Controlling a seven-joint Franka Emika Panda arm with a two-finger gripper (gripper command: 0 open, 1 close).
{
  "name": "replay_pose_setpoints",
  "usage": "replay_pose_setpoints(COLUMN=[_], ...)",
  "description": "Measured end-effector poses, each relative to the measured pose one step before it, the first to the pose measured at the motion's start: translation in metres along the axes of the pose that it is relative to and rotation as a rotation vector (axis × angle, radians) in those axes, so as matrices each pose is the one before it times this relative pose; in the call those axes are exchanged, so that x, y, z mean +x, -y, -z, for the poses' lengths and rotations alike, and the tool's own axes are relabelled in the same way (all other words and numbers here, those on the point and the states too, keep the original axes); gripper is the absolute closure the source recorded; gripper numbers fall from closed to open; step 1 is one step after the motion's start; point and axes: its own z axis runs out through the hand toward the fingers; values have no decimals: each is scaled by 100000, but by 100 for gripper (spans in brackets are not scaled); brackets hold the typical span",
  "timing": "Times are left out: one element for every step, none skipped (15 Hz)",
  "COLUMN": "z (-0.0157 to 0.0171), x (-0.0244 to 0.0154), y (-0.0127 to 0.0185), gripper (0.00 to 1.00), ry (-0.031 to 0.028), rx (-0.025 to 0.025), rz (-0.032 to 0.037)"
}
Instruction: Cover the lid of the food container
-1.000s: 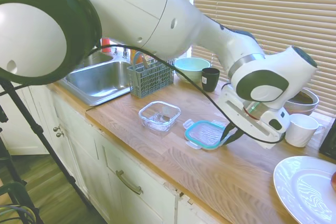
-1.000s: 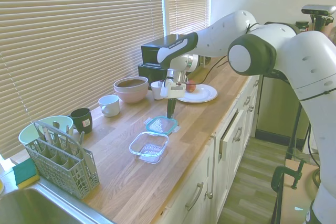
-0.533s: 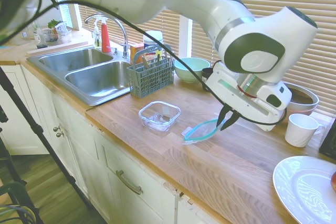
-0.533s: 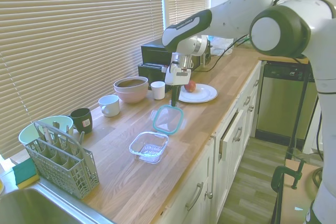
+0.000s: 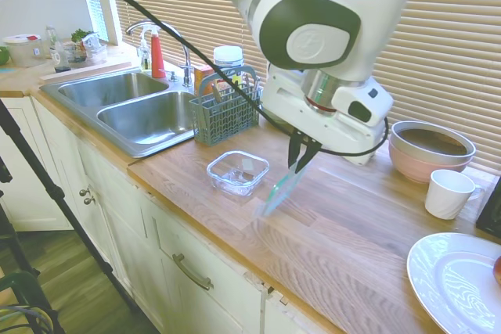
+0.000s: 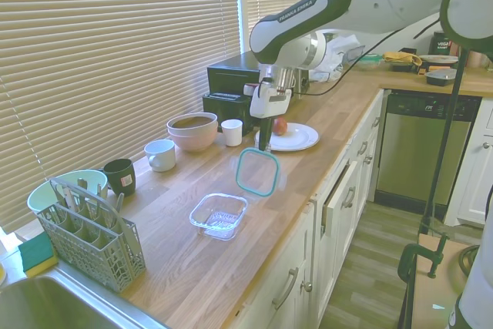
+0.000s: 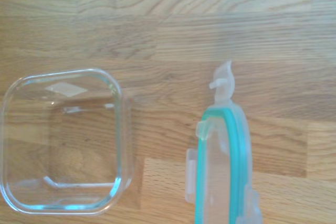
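My gripper (image 5: pixel 300 152) (image 6: pixel 264 141) is shut on the top edge of the lid (image 5: pixel 280 186) (image 6: pixel 257 172), a clear rounded square with a teal rim. The lid hangs almost upright in the air above the wooden counter. The food container (image 5: pixel 238 171) (image 6: pixel 219 215), a shallow clear tub, sits open and empty on the counter, a short way to one side of the hanging lid and below it. In the wrist view the lid (image 7: pixel 223 166) shows edge-on beside the food container (image 7: pixel 63 140).
A grey utensil basket (image 5: pixel 225 114) and a double sink (image 5: pixel 145 115) lie past the container. A mint bowl (image 5: pixel 285 102), a pink bowl (image 5: pixel 429 149), a white cup (image 5: pixel 449 193) and a dark cup (image 6: pixel 119 176) line the blinds. A white plate (image 5: pixel 456 279) sits at the counter's near right in the first exterior view.
The lid has been lifted off the counter and tipped from flat to nearly upright. The gripper has carried it up and toward the container.
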Motion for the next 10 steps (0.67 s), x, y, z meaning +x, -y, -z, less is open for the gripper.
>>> replay_pose_setpoints(z=[53, 288, 401, 401, 487, 333, 187, 63, -34, -23], x=[-425, -294, -283, -333, -399, -381, -393, -384, -374, -376], y=[422, 427, 397, 504, 583, 611, 706, 762, 873, 878], gripper=[100, 100, 100, 100, 100, 100, 100, 100, 100, 100], ry=[-230, -527, -790, -729, -846, -635, -359, -228, -178, -193], rx=[-368, -278, -423, -191, -193, -309, -196, -463, -743, -672], rz=[79, -54, 215, 272, 174, 264, 345, 432, 685, 556])
